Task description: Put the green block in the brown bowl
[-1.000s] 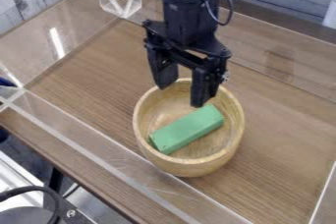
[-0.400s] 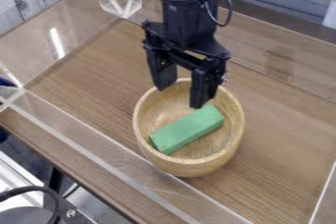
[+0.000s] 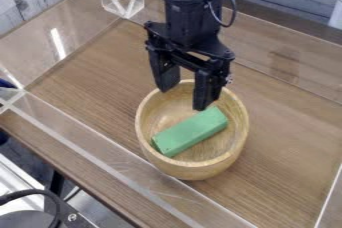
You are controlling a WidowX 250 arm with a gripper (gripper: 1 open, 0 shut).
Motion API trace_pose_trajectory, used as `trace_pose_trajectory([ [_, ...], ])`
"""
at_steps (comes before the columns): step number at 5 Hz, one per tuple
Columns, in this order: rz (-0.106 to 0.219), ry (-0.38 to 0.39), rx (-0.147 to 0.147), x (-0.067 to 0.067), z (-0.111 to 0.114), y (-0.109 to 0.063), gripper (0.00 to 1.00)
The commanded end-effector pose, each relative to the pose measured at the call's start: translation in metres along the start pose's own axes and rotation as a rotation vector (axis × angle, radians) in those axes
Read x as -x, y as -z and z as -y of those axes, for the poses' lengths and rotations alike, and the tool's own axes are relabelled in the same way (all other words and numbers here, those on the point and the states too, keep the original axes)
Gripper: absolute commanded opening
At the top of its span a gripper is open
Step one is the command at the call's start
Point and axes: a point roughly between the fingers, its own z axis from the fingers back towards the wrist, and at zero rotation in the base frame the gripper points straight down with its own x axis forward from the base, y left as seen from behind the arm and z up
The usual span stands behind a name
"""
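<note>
The green block (image 3: 190, 132) lies flat inside the brown bowl (image 3: 160, 156), slanting from lower left to upper right. The bowl stands on the wooden table near the front. My black gripper (image 3: 185, 90) hangs over the bowl's far rim, just above and behind the block. Its two fingers (image 3: 205, 92) stand apart, open, with nothing between them. The block is free of the fingers.
A clear acrylic wall (image 3: 80, 177) runs along the table's front and left edges, and a clear bracket (image 3: 124, 0) stands at the back left. Bare wooden table (image 3: 94, 72) spreads to the left and right of the bowl. Black cables (image 3: 34, 212) lie at the bottom left, outside the wall.
</note>
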Motion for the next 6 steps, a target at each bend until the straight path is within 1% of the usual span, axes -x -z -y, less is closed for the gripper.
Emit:
trace_pose_trajectory([
  [1, 0.03, -0.007, -0.001, -0.002, -0.001, -0.008, 1.0],
  [2, 0.044, -0.015, 0.001, -0.002, -0.004, -0.018, 1.0],
  [3, 0.07, -0.029, -0.001, -0.003, -0.008, -0.033, 1.0],
  [4, 0.112, -0.068, -0.008, -0.003, -0.023, -0.057, 1.0],
  [5, 0.133, -0.107, -0.016, -0.012, -0.05, -0.066, 0.0],
  [6, 0.114, -0.123, -0.03, -0.018, -0.07, -0.051, 0.0],
])
